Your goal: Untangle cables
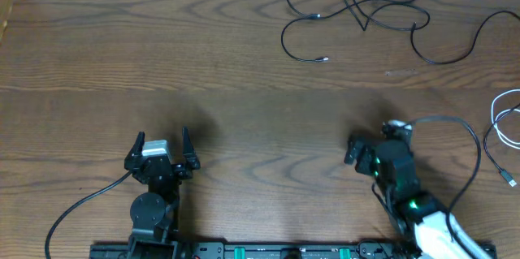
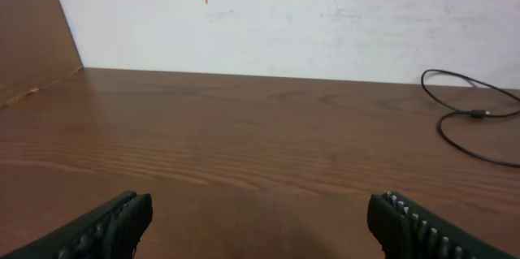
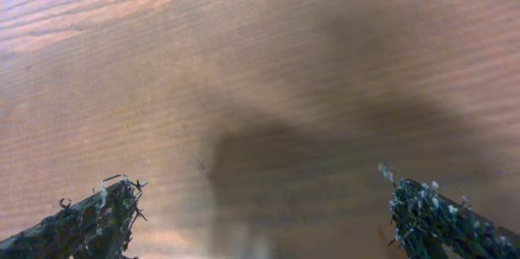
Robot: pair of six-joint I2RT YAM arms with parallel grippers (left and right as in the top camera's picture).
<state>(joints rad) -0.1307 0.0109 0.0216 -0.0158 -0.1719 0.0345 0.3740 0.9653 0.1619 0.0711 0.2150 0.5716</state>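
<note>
The long black cable (image 1: 363, 22) lies in crossing loops at the far right of the table, with one plug end (image 1: 323, 58) toward the middle. A stretch of this black cable (image 2: 463, 117) shows at the right of the left wrist view. The white cable (image 1: 496, 158) lies at the table's right edge, with a stretch of black cable across it. My left gripper (image 1: 162, 137) (image 2: 264, 214) is open near the front left, over bare wood. My right gripper (image 1: 370, 139) (image 3: 264, 206) is open near the front right, well short of both cables, with only wood between its fingers.
A white wall (image 2: 284, 15) runs along the table's far edge. A raised wooden side (image 2: 32, 40) stands at the far left. The right arm's own thick black cable (image 1: 455, 123) arcs beside it, near the white cable.
</note>
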